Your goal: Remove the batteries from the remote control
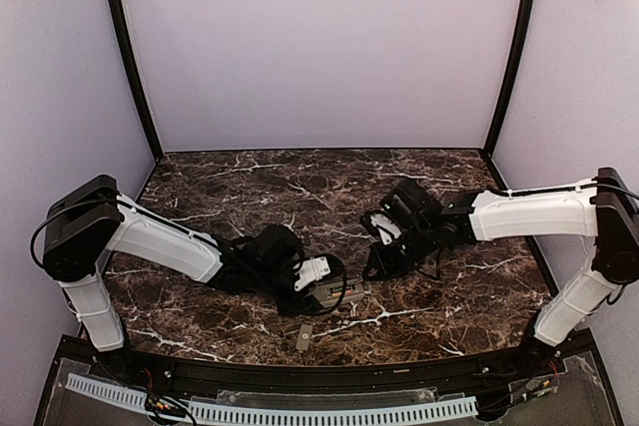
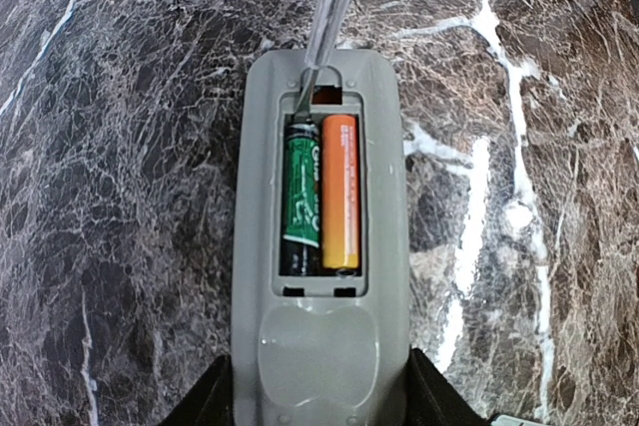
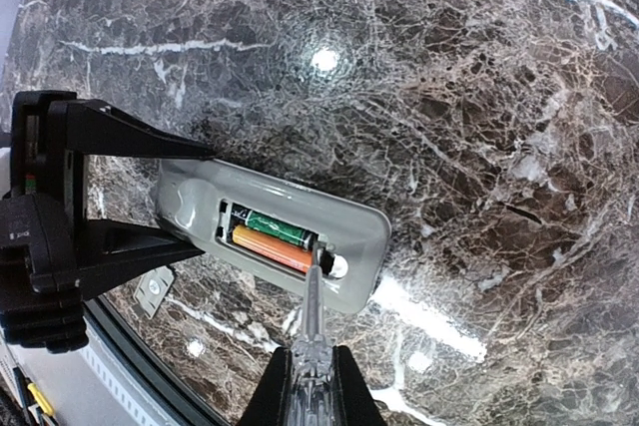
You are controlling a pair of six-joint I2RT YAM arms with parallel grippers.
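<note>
Left gripper (image 2: 319, 388) is clamped across the near end of the remote control (image 2: 384, 246), back up and cover off. The green battery (image 2: 302, 197) and orange battery (image 2: 340, 192) both sit seated just ahead of its fingers. Right gripper (image 3: 310, 386) is closed on a clear-handled pry tool (image 3: 313, 311), tip straight ahead of it at the bay's end by the green battery. Risks: the tip skids off the rounded cell or catches the contact, levering twists the remote in the side clamp, or a freed battery pops out and rolls across the worktop (image 2: 120, 197).
</note>
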